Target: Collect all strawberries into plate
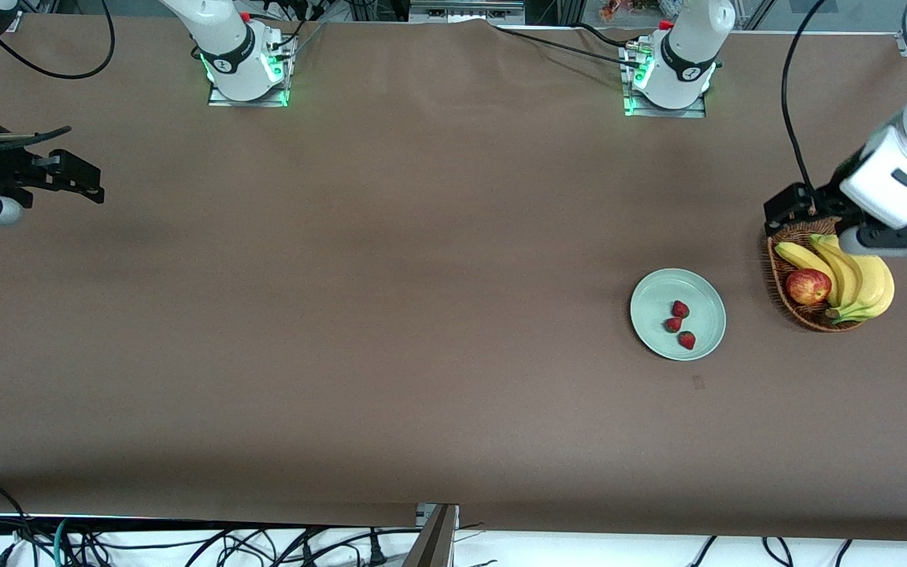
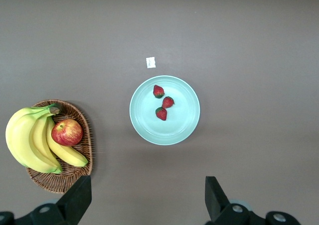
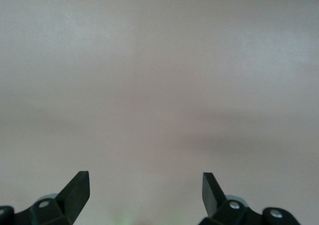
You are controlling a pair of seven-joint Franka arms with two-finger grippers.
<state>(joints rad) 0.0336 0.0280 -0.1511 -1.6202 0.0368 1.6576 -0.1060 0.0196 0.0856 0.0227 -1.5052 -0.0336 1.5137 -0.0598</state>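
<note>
Three strawberries [image 1: 680, 309] [image 2: 158, 91] lie close together in the pale green plate [image 1: 650, 303] [image 2: 144, 120], toward the left arm's end of the table. My left gripper [image 1: 788, 209] [image 2: 148, 200] hangs open and empty high over the table by the basket, well apart from the plate. At the right arm's end of the table, the right gripper [image 1: 87, 183] [image 3: 145, 190] waits, open and empty over bare brown cloth.
A brown wicker basket [image 1: 776, 268] [image 2: 87, 150] with bananas [image 1: 855, 276] and a red apple [image 1: 808, 286] stands beside the plate, partly under the left hand. A small white tag [image 2: 150, 62] lies on the cloth just nearer the front camera than the plate.
</note>
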